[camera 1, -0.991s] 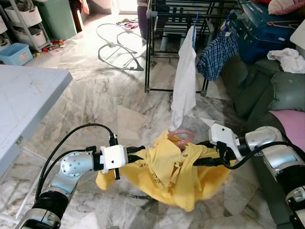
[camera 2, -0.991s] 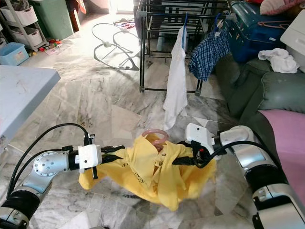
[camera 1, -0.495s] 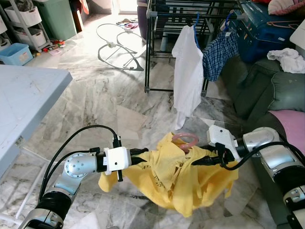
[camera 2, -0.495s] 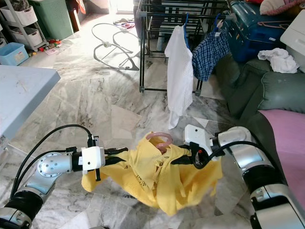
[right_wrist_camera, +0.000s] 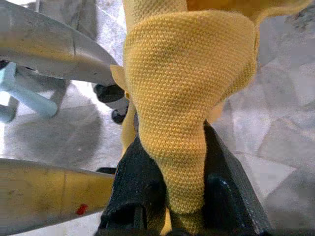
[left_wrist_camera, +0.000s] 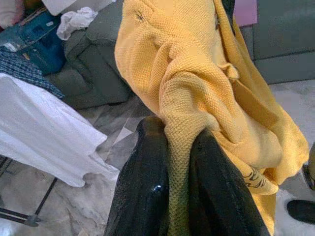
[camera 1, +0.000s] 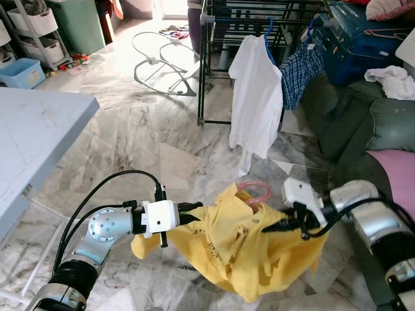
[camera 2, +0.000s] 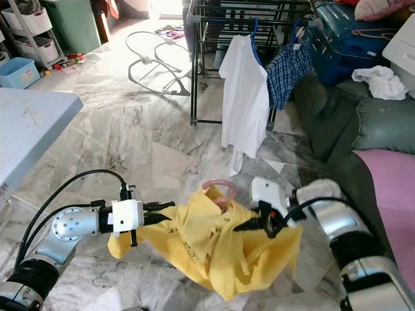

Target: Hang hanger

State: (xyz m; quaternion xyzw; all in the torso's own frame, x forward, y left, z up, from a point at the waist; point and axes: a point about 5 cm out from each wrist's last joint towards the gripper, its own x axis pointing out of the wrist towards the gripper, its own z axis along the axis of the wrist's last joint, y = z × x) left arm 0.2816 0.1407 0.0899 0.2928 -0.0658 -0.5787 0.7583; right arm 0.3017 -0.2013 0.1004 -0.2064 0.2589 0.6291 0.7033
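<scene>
I have both arms reaching inward at waist height, left gripper (camera 1: 194,212) and right gripper (camera 1: 271,228) each clamped on cloth.

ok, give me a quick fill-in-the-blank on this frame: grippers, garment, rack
Both grippers, left gripper and right gripper, are shut on the crumpled ____ knit shirt.
A ____ plastic hanger hook pokes up from that shirt.
On the black metal drying rack hangs a plain ____ T-shirt beside a blue checked shirt.

Missing: yellow; pink; white
</scene>
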